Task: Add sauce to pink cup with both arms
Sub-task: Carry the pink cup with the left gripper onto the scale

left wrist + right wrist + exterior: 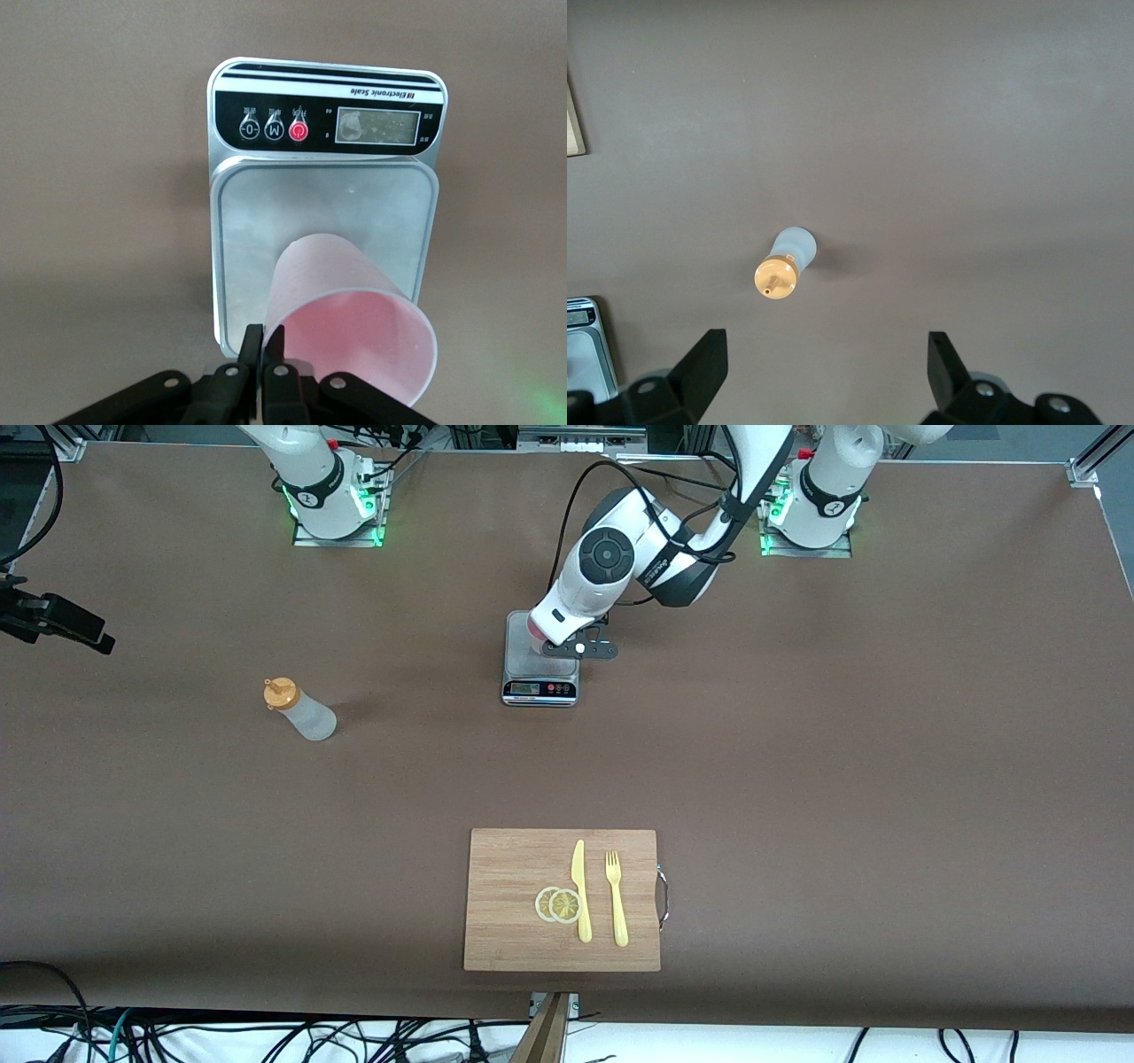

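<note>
- Sauce first: the small translucent whitish squeeze bottle with the orange-yellow nozzle cap (299, 708) stands upright on the bare counter, toward the right arm's end, well apart from everything else and untouched.
- The wide brown counter (842, 762) carries all of it.
- The left white jointed arm (620, 549) reaches from its base down over the scale; the right arm is mostly out of the front view and waits high above the bottle.
- The rectangular bamboo cutting board with a metal handle (514, 903) lies near the front camera's edge of the counter, well apart from the scale.
- The small silver digital kitchen scale with a black button panel (540, 686) sits mid-counter, farther from the front camera than the board.
- The small pale pink tapered plastic cup (350, 323) is held tilted just over the scale's steel plate, its rim pinched.
- The left pincer (263, 350) has its fingers pressed together on the cup's rim wall, over the scale.
- The right pincer (824, 363) hangs over the sauce bottle with its fingers spread wide, holding nothing.
- On the board lie a yellow plastic knife (580, 890) and a yellow plastic fork (617, 899) side by side, apart.
- Two overlapping round lemon slices (558, 904) rest beside the knife, touching it.
</note>
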`<state>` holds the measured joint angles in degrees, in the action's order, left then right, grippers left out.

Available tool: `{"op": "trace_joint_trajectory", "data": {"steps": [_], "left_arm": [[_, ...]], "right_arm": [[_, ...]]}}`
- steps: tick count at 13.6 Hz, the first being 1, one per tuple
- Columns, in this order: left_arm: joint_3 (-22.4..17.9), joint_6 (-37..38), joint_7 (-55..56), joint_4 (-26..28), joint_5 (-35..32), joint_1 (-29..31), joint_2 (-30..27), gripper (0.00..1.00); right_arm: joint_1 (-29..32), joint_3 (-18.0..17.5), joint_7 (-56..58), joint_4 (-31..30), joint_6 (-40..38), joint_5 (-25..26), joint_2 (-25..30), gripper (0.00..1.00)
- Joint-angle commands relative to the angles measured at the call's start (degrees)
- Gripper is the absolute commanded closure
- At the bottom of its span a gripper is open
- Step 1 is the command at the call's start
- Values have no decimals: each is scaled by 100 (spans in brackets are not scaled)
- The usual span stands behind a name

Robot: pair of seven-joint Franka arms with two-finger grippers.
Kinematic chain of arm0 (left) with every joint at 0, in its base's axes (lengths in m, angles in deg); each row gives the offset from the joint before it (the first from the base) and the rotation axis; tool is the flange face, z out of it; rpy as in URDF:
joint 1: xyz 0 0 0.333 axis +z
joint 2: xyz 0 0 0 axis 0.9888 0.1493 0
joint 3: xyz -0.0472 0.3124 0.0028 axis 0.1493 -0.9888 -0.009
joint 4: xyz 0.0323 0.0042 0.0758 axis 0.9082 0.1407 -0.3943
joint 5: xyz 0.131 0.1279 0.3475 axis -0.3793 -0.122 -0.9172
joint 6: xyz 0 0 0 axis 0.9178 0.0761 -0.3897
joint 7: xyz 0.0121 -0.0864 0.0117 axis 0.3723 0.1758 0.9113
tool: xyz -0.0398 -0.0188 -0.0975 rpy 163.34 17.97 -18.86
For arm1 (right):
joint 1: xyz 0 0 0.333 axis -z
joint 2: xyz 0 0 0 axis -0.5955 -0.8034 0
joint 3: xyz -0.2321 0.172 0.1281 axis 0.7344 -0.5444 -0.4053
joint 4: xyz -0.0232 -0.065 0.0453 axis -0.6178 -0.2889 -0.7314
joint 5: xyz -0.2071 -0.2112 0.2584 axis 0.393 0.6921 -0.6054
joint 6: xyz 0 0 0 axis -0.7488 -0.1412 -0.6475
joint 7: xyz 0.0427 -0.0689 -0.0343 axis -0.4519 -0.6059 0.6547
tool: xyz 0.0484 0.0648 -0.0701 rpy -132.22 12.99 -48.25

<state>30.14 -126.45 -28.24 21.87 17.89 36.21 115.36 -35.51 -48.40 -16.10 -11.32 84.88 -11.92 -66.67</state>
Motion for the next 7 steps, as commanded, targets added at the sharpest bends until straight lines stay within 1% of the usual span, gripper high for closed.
{"op": "trace_joint_trajectory", "data": {"steps": [1, 2, 3, 5, 7], "left_arm": [[-112, -24, 34, -182, 139, -112, 155, 76], [-120, 20, 43, -260, 139, -103, 147, 34], [-129, 20, 34, -270, 139, -103, 112, 0], [-164, 99, -1, -392, 139, -59, 15, 0], [-260, 510, -10, -594, 139, 37, -134, 0]], "right_arm": [[11, -16, -81, -2, -36, -93, 32, 0], [11, -16, -81, -2, -36, -93, 32, 0], [11, -16, -81, -2, -36, -93, 23, 0], [11, -16, -81, 7, -36, -93, 32, 0], [11, -16, -81, 7, -27, -93, 32, 0]]}}
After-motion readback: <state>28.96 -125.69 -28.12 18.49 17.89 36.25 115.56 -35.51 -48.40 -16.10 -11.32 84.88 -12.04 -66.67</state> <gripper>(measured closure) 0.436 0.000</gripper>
